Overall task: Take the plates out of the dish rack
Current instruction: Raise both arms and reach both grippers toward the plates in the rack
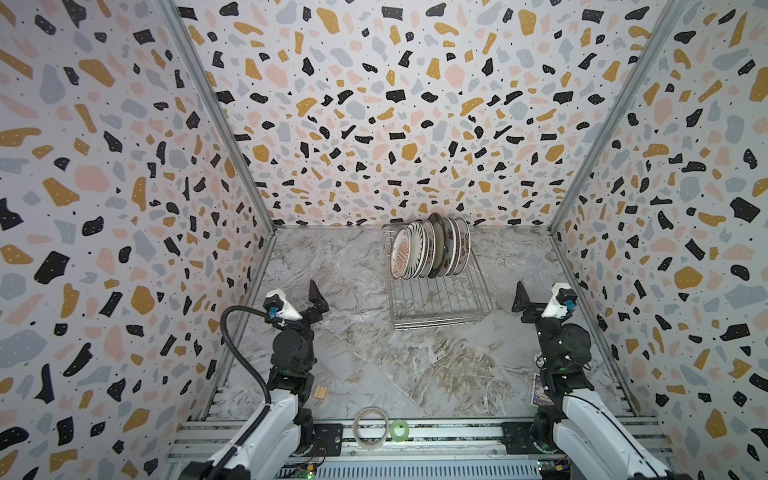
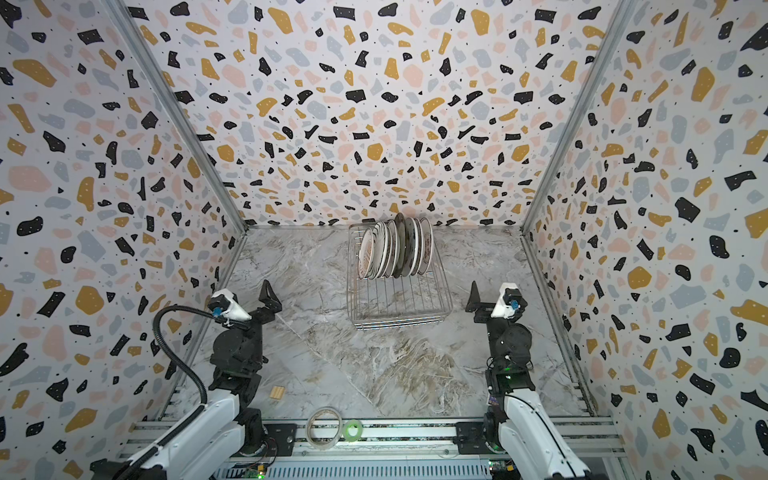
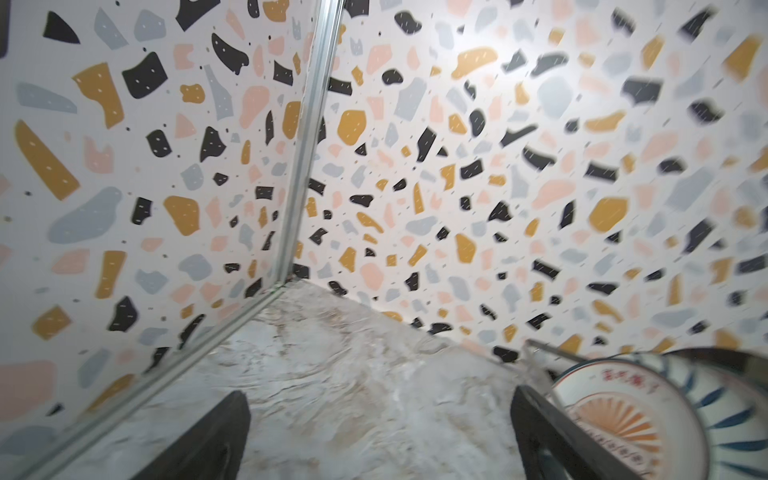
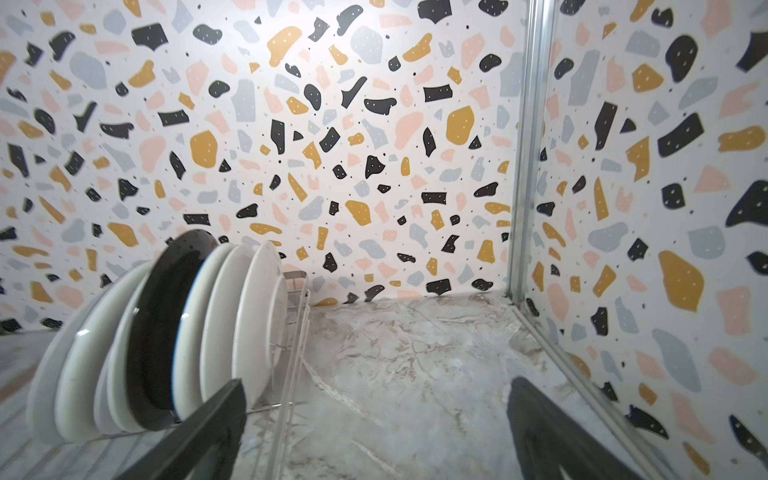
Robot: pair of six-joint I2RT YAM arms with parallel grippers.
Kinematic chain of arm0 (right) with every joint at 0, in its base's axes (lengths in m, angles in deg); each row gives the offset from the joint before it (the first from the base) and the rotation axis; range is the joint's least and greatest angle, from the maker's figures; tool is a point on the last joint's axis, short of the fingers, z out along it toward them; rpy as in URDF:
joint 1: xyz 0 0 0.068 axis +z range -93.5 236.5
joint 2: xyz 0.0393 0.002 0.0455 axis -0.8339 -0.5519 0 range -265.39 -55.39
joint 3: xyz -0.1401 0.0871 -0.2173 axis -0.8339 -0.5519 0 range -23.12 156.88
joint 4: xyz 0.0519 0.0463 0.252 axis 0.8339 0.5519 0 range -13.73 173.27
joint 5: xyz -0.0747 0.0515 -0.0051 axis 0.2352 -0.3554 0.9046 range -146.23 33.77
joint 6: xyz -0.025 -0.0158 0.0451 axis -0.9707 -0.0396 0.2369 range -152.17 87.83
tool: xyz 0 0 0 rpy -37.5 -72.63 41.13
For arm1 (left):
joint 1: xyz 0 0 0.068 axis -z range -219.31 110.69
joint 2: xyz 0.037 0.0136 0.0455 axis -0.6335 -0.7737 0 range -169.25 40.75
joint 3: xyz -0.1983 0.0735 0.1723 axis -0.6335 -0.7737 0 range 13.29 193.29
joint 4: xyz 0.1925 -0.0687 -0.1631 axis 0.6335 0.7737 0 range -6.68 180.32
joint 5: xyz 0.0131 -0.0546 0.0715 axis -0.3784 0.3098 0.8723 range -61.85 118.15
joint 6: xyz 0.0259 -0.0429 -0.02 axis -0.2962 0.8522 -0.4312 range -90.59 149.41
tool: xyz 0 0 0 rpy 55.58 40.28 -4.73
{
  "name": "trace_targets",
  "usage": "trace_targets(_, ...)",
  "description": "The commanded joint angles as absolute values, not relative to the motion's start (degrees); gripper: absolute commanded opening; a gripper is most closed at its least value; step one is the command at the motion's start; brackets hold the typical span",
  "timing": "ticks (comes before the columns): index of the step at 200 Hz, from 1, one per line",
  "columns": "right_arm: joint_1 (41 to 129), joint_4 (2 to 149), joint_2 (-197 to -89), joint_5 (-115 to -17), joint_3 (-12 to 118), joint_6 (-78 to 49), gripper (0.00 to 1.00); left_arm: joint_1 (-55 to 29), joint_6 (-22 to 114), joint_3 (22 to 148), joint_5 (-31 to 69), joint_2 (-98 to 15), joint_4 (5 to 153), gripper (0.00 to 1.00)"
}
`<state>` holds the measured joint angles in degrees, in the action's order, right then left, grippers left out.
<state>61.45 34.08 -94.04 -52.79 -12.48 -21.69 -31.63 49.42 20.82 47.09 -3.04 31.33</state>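
Several plates (image 1: pixel 430 249) (image 2: pixel 395 249) stand on edge in a tight row at the far end of the silver wire dish rack (image 1: pixel 440 307) (image 2: pixel 399 309), right of centre near the back wall. My left gripper (image 1: pixel 299 299) (image 2: pixel 247 299) hovers open over the marble, left of the rack. In the left wrist view the left gripper (image 3: pixel 380 411) holds nothing, and the orange sunburst plate (image 3: pixel 615 419) shows beyond one finger. My right gripper (image 1: pixel 540 297) (image 2: pixel 492 297) is open to the right of the rack. The right wrist view shows the right gripper (image 4: pixel 376 395) empty and the plates' backs (image 4: pixel 224 316).
Patterned walls close in the marble table (image 1: pixel 374 361) on three sides. A large clear tape roll (image 1: pixel 370 428) and a small green roll (image 1: pixel 400 430) lie at the front edge. A small wooden block (image 1: pixel 320 392) sits by the left arm's base.
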Motion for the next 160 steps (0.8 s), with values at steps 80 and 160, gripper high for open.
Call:
trace_targets(80, 60.81, 42.86, -95.15, -81.57, -7.66, -7.98, 0.99, -31.49, 77.80, 20.21, 26.81, -0.26, 25.99, 0.99)
trace_targets(160, 60.02, 33.32, -99.10, -94.24, -5.93, -2.33, 0.99, -31.40, 76.49, 17.59, 23.60, 11.87, 24.69, 1.00)
